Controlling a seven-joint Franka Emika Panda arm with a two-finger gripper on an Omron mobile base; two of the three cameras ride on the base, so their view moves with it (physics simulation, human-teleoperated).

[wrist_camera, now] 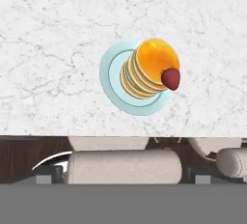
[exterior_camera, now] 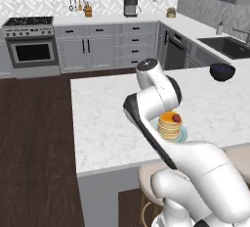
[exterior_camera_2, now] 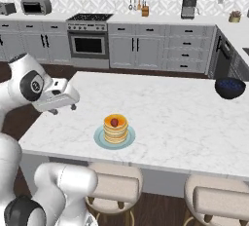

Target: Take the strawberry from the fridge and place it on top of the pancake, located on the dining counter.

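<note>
As the strawberry (exterior_camera: 176, 118) already sits on the pancake (exterior_camera: 169, 125) at lower right of centre in the left base view, we judge the task nearly done.

From the right base view, our gripper (exterior_camera_2: 62, 106) stands spread and empty at left, apart from the stack on the counter (exterior_camera_2: 175, 108).

Looking down the hand view, we see a small dark-red berry at the syrup's right edge.

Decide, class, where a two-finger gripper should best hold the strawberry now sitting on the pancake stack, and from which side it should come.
Probably from straight above, closing on the strawberry's rounded flanks. It rests near the edge of the pancake's syrupy top, so its underside is blocked and a sideways push could slide it off. The gripper stands off to the side, jaws open.
</note>
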